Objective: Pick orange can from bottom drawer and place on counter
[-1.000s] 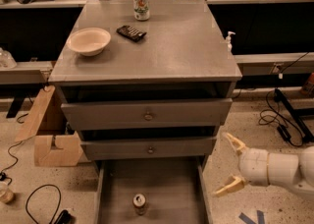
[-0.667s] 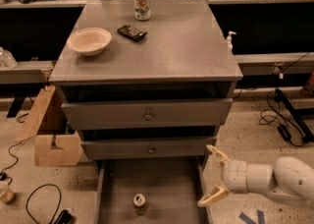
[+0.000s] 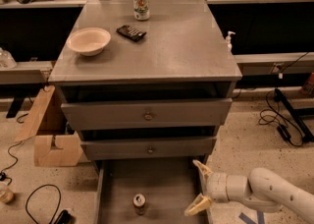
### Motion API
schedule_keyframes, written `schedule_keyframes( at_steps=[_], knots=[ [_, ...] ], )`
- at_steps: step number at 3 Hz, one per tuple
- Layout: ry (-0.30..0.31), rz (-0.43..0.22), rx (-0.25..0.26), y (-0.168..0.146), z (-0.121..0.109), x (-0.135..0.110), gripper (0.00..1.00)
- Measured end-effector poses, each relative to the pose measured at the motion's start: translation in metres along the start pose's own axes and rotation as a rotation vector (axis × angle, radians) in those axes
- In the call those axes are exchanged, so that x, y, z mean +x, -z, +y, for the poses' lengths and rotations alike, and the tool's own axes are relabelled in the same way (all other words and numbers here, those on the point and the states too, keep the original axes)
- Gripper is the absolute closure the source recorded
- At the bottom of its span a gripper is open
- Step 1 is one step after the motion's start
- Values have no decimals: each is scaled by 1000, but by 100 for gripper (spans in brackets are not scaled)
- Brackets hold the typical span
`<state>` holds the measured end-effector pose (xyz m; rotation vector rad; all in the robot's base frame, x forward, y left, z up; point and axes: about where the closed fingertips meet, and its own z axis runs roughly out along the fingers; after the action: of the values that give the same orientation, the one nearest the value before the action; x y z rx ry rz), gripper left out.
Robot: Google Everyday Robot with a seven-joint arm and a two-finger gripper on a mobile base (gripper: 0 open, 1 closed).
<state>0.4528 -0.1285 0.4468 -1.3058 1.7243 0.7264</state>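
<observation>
While the orange can [image 3: 140,202] stands upright on the floor of the open bottom drawer [image 3: 167,181], it is not yet touched. The gripper [image 3: 198,188] is seen just right of the can, at the drawer's right wall, with its two fingers spread wide and nothing held between them. For a good grasp, the jaws should probably be brought level around the can's body, so that it is not tipped. Well above and behind the can, the counter [image 3: 191,56] carries a bowl [image 3: 89,40], a black snack packet and a white-and-green can [image 3: 141,3]. Left of the orange can, a cardboard box [image 3: 49,134] and cables [image 3: 41,203] are seen.
</observation>
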Motion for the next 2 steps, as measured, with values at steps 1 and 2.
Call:
schedule_keyframes(
  at_steps=[1,2],
  knots=[
    [-4,3,2,-1,0,1,0],
    [15,-10,-65,-40,-6,17,0]
  ],
)
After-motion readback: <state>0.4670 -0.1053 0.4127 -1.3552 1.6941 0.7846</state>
